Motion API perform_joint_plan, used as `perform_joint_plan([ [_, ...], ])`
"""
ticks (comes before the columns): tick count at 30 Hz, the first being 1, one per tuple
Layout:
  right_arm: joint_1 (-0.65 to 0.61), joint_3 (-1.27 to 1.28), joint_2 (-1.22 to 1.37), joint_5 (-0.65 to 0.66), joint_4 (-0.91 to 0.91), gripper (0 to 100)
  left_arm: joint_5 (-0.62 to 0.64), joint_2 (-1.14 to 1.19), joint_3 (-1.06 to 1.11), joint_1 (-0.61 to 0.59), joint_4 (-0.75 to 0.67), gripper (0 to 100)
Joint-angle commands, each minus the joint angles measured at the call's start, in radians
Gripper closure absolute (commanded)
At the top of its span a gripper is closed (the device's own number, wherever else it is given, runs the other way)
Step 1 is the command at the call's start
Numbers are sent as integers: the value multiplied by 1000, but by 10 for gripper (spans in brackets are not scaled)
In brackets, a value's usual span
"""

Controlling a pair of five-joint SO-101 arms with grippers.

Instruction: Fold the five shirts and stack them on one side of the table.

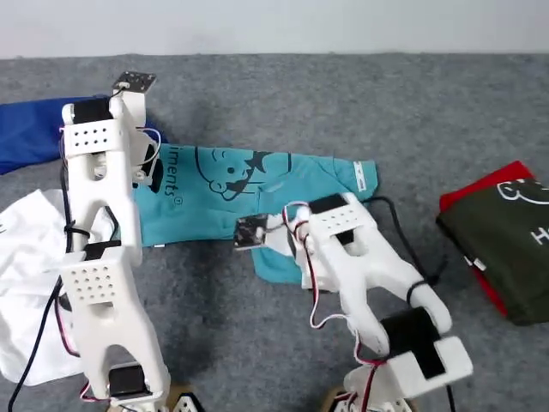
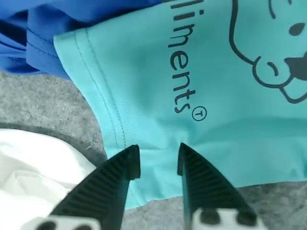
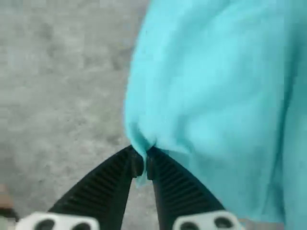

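Left claw (image 2: 158,154) hangs spread above the teal shirt's (image 1: 232,184) hem at mid-table (image 1: 257,343), right claw (image 3: 143,165) pinches that shirt's near edge, and a folded dark green shirt (image 1: 506,245) lies far right.

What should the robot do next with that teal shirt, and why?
Probably carry the pinched near edge over onto the teal shirt with the right hand and let go. The left hand hangs open just over the shirt's stitched hem, while the right hand is shut on a pinch of the same shirt's fabric. With that edge laid over, the arms could likely lift the shirt and fold it again.
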Motion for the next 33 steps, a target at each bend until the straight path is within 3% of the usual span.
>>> perform_joint_plan([
  [1,4,-118,-97,-12,56,989,3,-11,-10,11,15,863],
  [6,50,-199,-68,-17,-122,989,3,-11,-7,11,15,863],
  [14,62,-275,113,-133,-403,989,3,-11,-4,11,15,863],
  [33,131,-635,487,-178,-438,988,3,-11,-2,11,15,863],
])
